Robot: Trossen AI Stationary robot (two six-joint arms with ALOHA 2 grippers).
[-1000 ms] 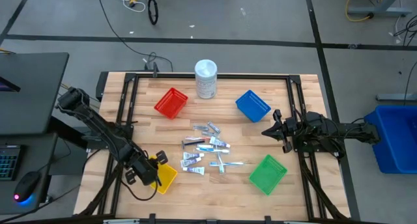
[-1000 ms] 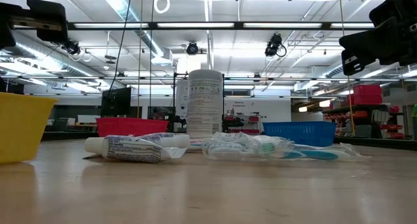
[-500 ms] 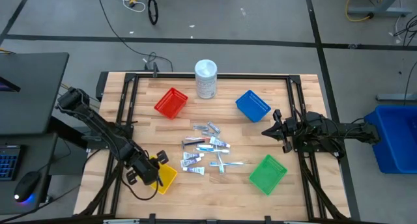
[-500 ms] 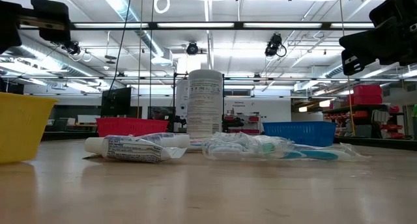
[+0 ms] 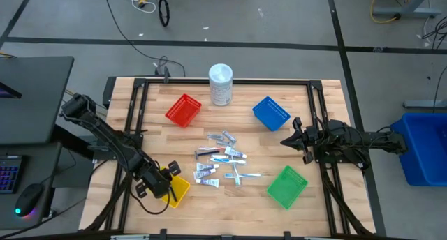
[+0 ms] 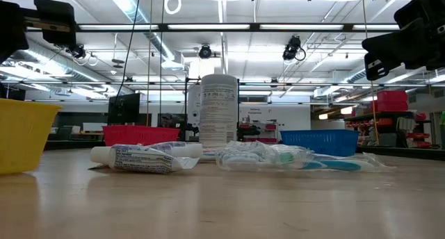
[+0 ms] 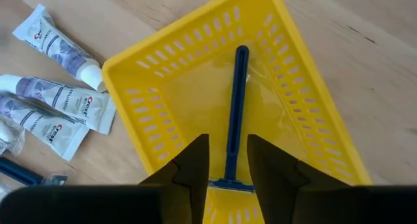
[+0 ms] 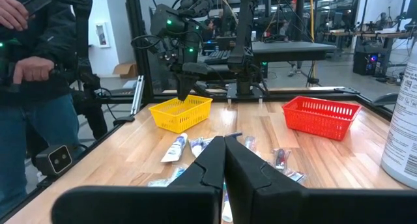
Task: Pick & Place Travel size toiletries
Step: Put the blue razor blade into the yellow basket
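The travel size toiletries (image 5: pixel 218 160), white tubes, slim sticks and packets, lie loose on the middle of the wooden table; some tubes show in the left wrist view (image 7: pixel 58 103). My left gripper (image 5: pixel 165 177) is open above the yellow basket (image 7: pixel 130 61) at the table's near left. A blue razor (image 7: pixel 236 107) lies flat on the basket's floor, below the gap between my fingers (image 7: pixel 228 162), untouched. My right gripper (image 5: pixel 288 141) is shut and empty, raised at the table's right side and pointing toward the pile (image 8: pixel 195 146).
A red basket (image 5: pixel 183 109) stands far left, a blue basket (image 5: pixel 271 112) far right, a green basket (image 5: pixel 287 185) near right. A tall white cylindrical container (image 5: pixel 221 84) stands at the far edge. A person (image 8: pixel 39 68) stands beyond the table's near side.
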